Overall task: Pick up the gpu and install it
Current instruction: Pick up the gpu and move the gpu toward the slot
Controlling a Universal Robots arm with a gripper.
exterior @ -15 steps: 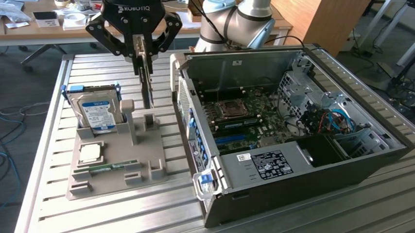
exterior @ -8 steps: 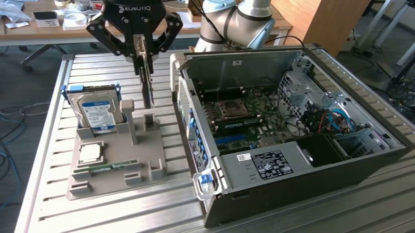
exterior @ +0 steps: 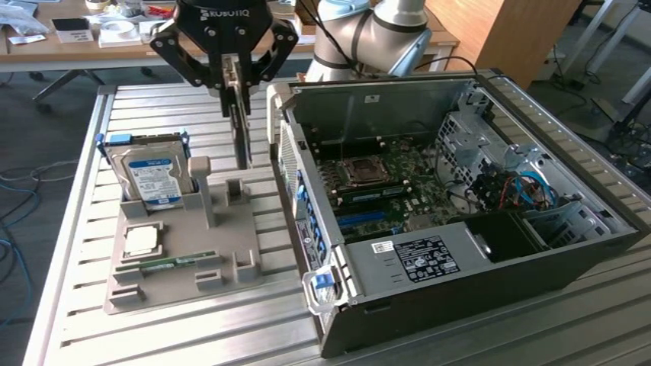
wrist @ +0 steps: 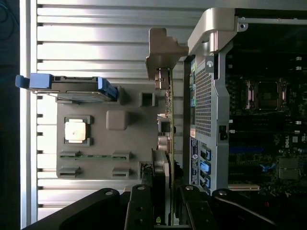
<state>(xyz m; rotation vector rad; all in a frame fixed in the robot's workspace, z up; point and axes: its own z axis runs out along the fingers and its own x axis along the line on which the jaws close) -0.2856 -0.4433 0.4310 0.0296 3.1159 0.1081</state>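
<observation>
**Obs:** Card orientation. You had the gpu [exterior: 242,137] hanging from the jaws with its long axis level. It was edge-on to the exterior view, so it read there as a thin dark strip.

**Chk:** Where was it held?

**Obs:** The wrist view looked along the card and put the pale metal bracket [wrist: 163,52] at the end far from the jaws. The jaws were clamped on the upper long edge, one finger on each face.

**Chk:** Position?

**Obs:** Over the grey holder [exterior: 188,252] on the worktop [exterior: 152,103]. It hung between the hard drive [exterior: 152,177], standing in its slot, and the open computer case [exterior: 569,229]. It was just beside the case wall, outside it. Neither view showed whether the lower edge touched the holder.

**Chk:** What did one view give that the other did not?

**Obs:** The exterior view gave you the edge-on hang. The wrist view gave the bracket and the card's plane, which ran parallel to the case wall and square to the hard drive.

**Chk:** Arm pose?

**Obs:** Your arm [exterior: 371,34] came in from behind the case. The wrist was turned straight down and the jaws pointed at the worktop.
</observation>
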